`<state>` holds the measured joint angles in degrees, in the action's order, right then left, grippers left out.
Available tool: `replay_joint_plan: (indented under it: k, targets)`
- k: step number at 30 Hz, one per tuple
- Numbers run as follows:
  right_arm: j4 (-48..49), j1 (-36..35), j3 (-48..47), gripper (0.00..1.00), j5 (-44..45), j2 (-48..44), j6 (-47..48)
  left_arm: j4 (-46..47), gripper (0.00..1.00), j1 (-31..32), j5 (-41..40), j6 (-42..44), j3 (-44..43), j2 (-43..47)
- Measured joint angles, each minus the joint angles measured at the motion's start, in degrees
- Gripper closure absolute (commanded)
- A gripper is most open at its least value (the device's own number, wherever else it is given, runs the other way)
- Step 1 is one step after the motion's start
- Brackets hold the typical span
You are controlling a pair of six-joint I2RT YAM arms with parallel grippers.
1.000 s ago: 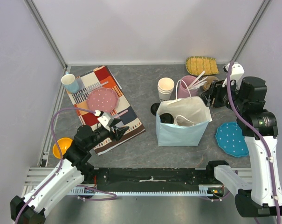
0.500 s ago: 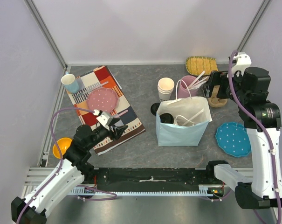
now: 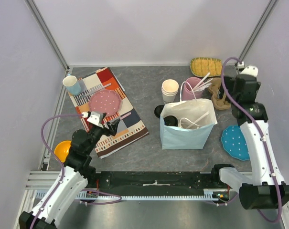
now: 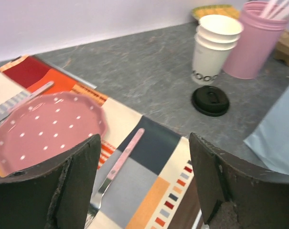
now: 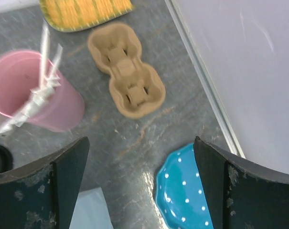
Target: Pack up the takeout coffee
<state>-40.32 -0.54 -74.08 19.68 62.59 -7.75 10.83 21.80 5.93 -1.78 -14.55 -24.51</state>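
The takeout coffee (image 3: 170, 120) stands inside the light-blue paper bag (image 3: 187, 137), at its left side; only its black lid shows. A white wrapped stick (image 3: 196, 119) lies in the bag beside it. My right gripper (image 5: 144, 186) hangs open and empty over the bare table to the right of the bag, between the cardboard cup carrier (image 5: 127, 76) and the blue dotted plate (image 5: 187, 191). My left gripper (image 3: 113, 126) is open and empty above the patterned mat (image 4: 149, 191), far left of the bag. A pink-handled fork (image 4: 120, 160) lies below it.
A loose black lid (image 3: 158, 110) lies left of the bag, by the stack of lidless white cups (image 3: 169, 89). A pink cup with straws (image 3: 194, 88) stands behind the bag. Also here are a pink plate (image 3: 105, 102), an orange bowl (image 3: 63, 150) and a yellow woven tray (image 3: 207, 66).
My right gripper opened beside the bag, then drew back to the right. A white stick now lies in the bag. My left gripper pulled back left and its jaws widened.
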Motion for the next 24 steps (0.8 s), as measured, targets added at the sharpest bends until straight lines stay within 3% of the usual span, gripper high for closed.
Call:
replay_joint_plan:
  k: [1, 6, 11, 17, 24]
  targets:
    - [1.97, 0.00, 3.63, 0.02, 0.74, -1.16, 0.00, 0.48, 0.01, -0.63, -0.72, 0.00, 0.68, 0.04]
    - [12.39, 0.02, 21.29, 0.02, 4.09, -7.67, 0.33, 1.22, 0.00, -3.34, -2.43, 0.00, 3.74, 0.15]
    - [22.14, 0.02, 32.46, 0.02, 6.27, -12.04, 0.46, 1.60, 0.00, -4.11, -3.41, 1.49, 4.28, 0.31]
    - [31.56, 0.02, 39.58, 0.02, 7.56, -13.90, -1.16, 4.37, 0.00, -4.37, -11.56, 1.62, 11.23, 0.33]
    - [36.46, 0.02, 41.70, 0.02, 10.40, -13.77, -6.56, 4.98, 0.00, -4.79, -11.87, 1.51, 12.04, 0.39]
